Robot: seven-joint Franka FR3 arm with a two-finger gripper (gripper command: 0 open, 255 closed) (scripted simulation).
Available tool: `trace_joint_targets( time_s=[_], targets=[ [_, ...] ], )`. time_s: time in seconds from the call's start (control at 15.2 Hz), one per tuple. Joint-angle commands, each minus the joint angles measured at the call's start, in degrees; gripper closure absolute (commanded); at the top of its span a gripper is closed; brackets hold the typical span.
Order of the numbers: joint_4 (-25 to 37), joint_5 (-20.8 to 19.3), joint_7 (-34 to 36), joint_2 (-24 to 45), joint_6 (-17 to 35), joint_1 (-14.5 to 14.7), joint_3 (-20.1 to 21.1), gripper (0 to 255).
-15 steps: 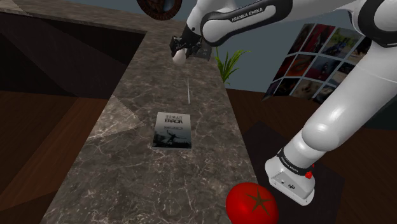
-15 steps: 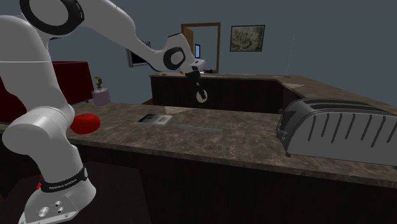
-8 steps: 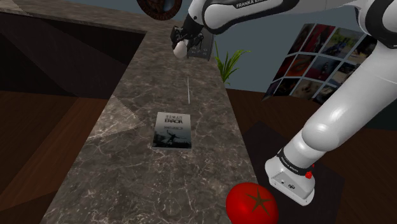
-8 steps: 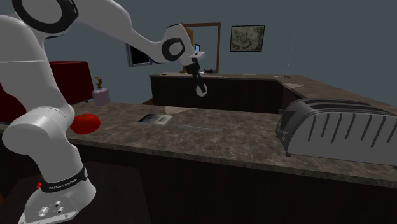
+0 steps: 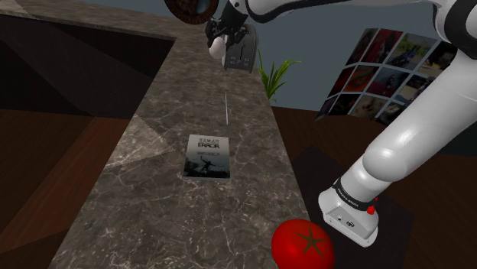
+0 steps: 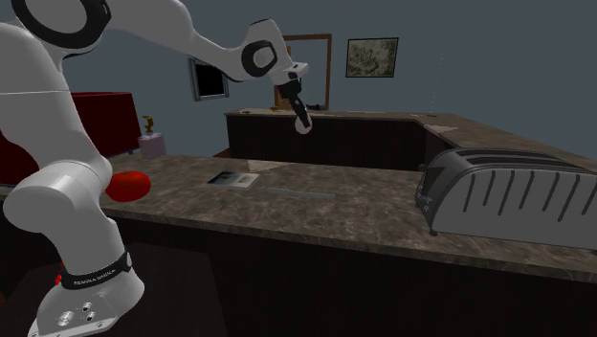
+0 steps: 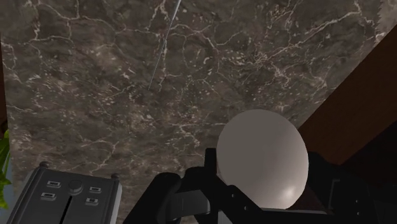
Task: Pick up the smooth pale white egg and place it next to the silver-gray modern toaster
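Tool: my all-black two-finger tool (image 5: 220,46) is closed around the egg, one finger on each side. It hangs in the air at the upper middle of the shoulder view.
Egg: the smooth, pale grey-white egg (image 7: 263,159) sits between the fingers, above the counter and not touching it.
Toaster: the silver-grey slotted toaster (image 6: 507,196) stands on the counter at the right of the second exterior view, lower than the egg.
Counter: a long dark marble counter (image 6: 335,206) with pale veins.
Other things: I see a round red tomato (image 5: 302,244) at the lower middle of the shoulder view. A flat grey printed booklet (image 5: 207,156) lies in the middle of the counter.
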Motion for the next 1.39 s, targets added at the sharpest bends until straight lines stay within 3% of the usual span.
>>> trace_joint_targets(
  time_s=[0.0,0.79,1.32],
  targets=[
    [1.47,0.19,-0.22,-0.13,-1.60,-0.01,-0.02,255],
    [9.60,0.76,-0.94,-0.47,-10.03,0.00,-0.05,255],
    [19.97,2.93,-10.44,8.23,-11.79,-4.14,-3.88,255]
  ],
)
